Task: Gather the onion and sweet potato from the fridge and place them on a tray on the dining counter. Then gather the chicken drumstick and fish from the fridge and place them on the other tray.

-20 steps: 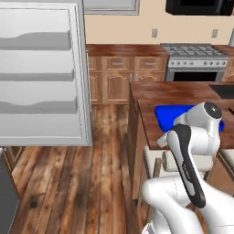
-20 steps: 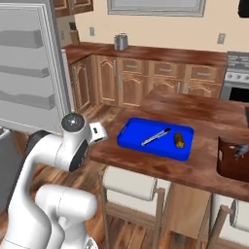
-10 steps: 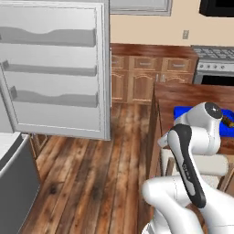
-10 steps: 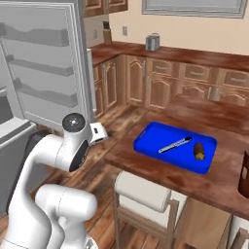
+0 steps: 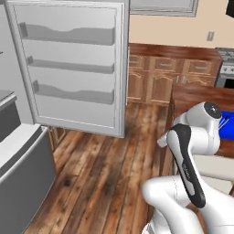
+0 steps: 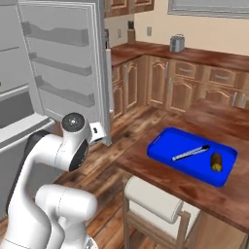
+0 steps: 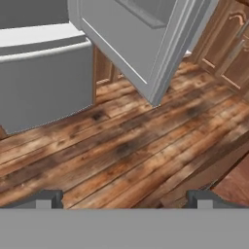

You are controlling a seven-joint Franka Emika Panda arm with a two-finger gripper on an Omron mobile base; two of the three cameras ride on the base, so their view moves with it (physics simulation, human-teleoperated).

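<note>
We were between trips, jaws wide open and empty over the floor, sweet potato already on the tray; next move: reach into the open fridge.

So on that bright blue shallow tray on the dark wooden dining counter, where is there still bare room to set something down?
The bright blue shallow tray is bare across its end nearest the robot, up to the thin silver-and-dark utensil. The far end is crowded: the small dark brown elongated sweet potato lies beside the utensil. The dark reddish-brown dining counter is bare along the tray's near rim.
</note>
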